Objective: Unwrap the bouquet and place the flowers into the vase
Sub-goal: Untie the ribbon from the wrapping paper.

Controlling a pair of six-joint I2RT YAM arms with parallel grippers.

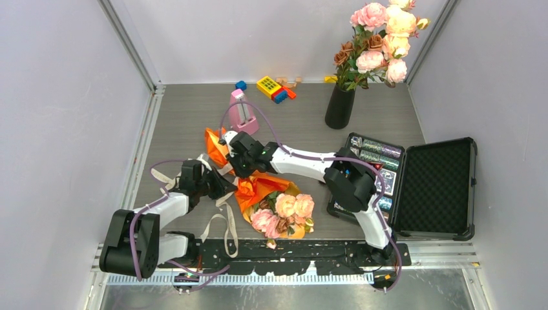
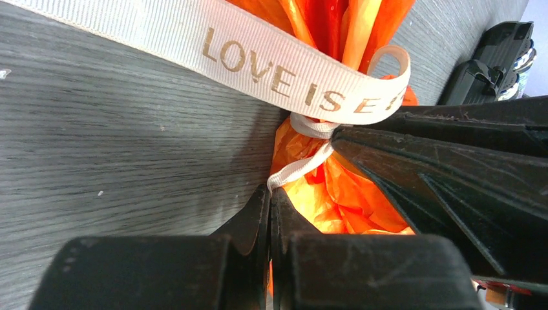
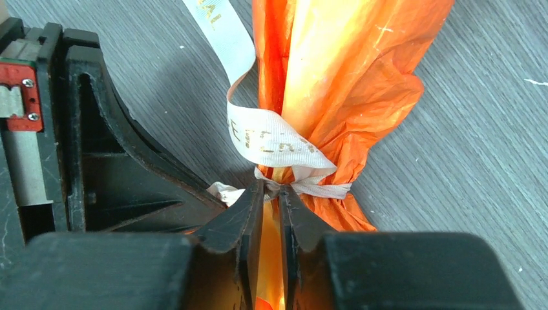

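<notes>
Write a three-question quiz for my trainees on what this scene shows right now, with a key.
1. True or false: the bouquet stands in the vase.
2. The left hand is shut on: A the ribbon, B a rose, C a toy brick.
3. Which words read clearly on the ribbon in the left wrist view?
Key: 1 false, it lies wrapped on the table; 2 A; 3 LOVE IS.
</notes>
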